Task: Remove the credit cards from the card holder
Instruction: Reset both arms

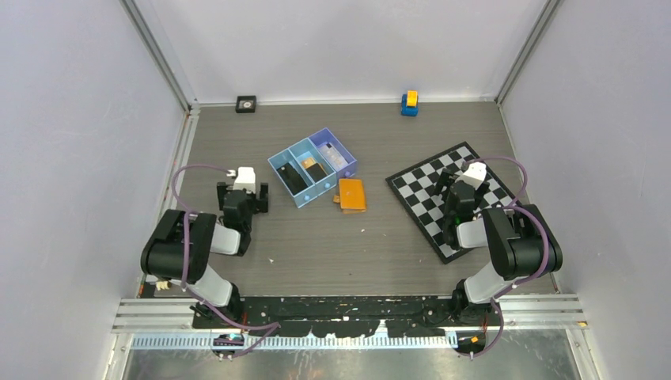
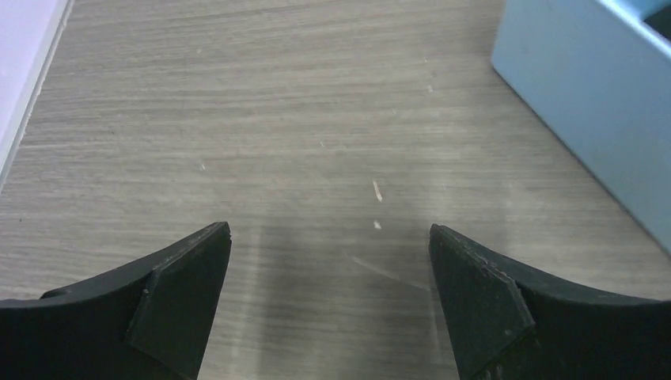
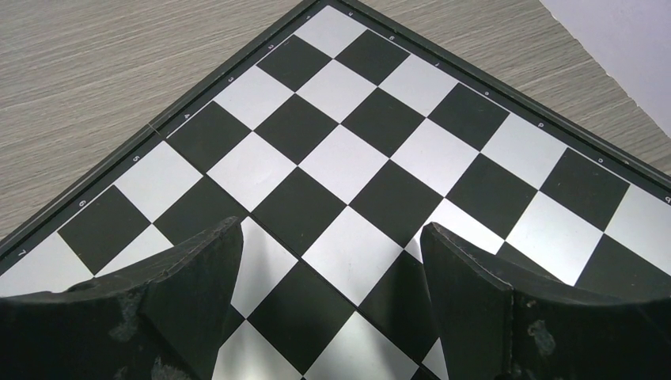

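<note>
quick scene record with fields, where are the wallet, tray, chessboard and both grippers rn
wallet: orange card holder, flat on the table, looks folded shut, beside the tray's near right corner
tray: blue tray, three compartments, pale item in the rightmost one, darker things in the other two
chessboard: chessboard, right side of table
left arm: left gripper open, empty, over bare table left of tray
right arm: right gripper open, empty, over chessboard

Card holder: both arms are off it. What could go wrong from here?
1. The card holder lies flat, close beside the blue tray; a pinch may just slide it or knock the tray.
2. The right gripper, open, sits low over the chessboard and may drag it when moving off.
</note>
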Motion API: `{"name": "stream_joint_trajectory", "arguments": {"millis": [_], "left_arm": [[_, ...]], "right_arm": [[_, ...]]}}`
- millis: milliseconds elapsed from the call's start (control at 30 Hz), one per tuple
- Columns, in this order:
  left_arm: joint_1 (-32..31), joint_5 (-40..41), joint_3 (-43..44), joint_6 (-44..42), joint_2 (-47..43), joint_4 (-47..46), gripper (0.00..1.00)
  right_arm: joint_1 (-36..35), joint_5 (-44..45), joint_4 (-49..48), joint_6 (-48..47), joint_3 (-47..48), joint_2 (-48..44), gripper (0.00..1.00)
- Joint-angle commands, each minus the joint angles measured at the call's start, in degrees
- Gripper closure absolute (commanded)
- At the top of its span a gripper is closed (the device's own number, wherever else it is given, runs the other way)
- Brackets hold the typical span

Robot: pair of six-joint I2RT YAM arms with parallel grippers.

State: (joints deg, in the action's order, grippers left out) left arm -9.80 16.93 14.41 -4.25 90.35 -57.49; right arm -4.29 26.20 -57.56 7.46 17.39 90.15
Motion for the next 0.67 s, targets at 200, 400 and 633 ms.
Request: {"name": "stream_joint_trajectory", "arguments": {"millis": [200, 400, 633], "left_arm": [[3.29, -4.67, 5.25, 2.98, -1.54, 1.02, 0.00], [3.30, -4.71, 5.27, 3.02, -1.64, 1.24, 0.00], [3.46, -4.97, 5.48, 3.16, -1.58, 1.71, 0.00]], "right_arm": [[0.22, 1.81, -2.37, 0.48, 0.94, -0.41, 0.12], [0.24, 1.88, -2.33, 0.51, 0.95, -0.41, 0.12], [0.21, 1.86, -2.30, 0.46, 0.93, -0.36, 0.12]]}}
